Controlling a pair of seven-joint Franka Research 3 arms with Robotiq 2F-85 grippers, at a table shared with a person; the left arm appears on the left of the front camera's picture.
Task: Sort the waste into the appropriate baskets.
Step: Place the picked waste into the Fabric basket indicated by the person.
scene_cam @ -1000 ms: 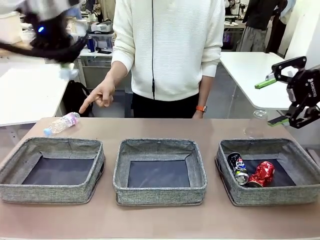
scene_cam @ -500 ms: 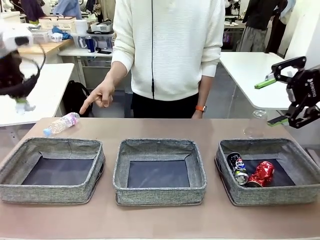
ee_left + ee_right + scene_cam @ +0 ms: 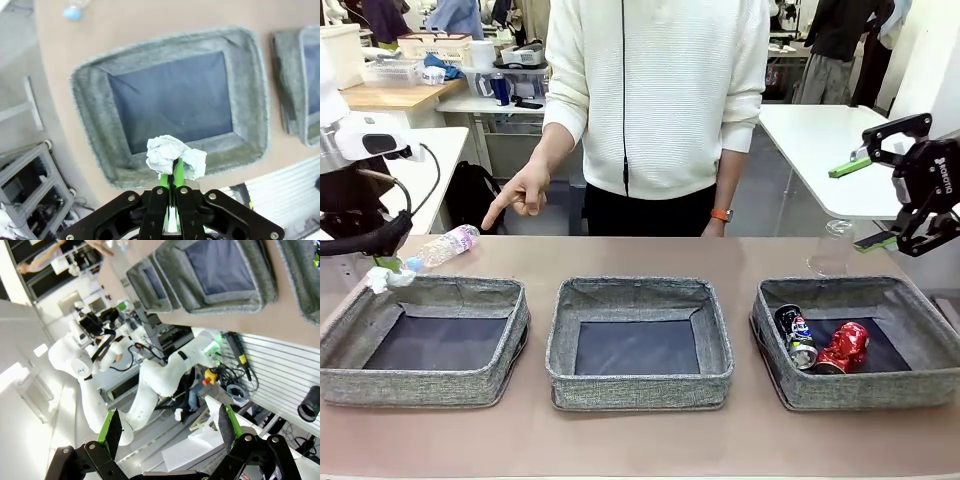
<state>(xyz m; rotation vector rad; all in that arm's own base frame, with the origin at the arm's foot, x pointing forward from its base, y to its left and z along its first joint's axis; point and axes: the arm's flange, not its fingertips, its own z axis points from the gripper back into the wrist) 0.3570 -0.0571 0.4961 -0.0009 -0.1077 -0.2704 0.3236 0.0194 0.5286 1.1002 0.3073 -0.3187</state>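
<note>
- The left tool (image 3: pixel 380 270) is clenched on the paper ball (image 3: pixel 162 152). Its two green pads are pressed together, and the crumpled white paper bulges out past their tips.
- In the front view this tool hangs at the far left of the surface (image 3: pixel 640 440). The ball is at its tip, over the far left corner of the left basket (image 3: pixel 420 385).
- In the left wrist view the ball sits over that basket's rim, and the dark bottom lies beyond it with nothing on it.
- The pink-labelled bottle (image 3: pixel 445 246) lies on its side just beyond the left basket. Its blue cap points left, near the ball but apart from it.
- A person's hand (image 3: pixel 520 192) points down towards that bottle without touching it.
- The middle basket (image 3: pixel 640 385) has nothing on its bottom.
- The right basket (image 3: pixel 860 392) holds the dark can (image 3: pixel 798 338) and the red can (image 3: pixel 845 347), which lie touching side by side.
- A clear cup (image 3: pixel 832 245) stands upright on the surface just beyond the right basket.
- The right tool (image 3: pixel 847 208) is released, with its fingers spread wide and nothing between them. It hangs high at the right edge, above and to the right of the clear cup and well apart from the cans.
</note>
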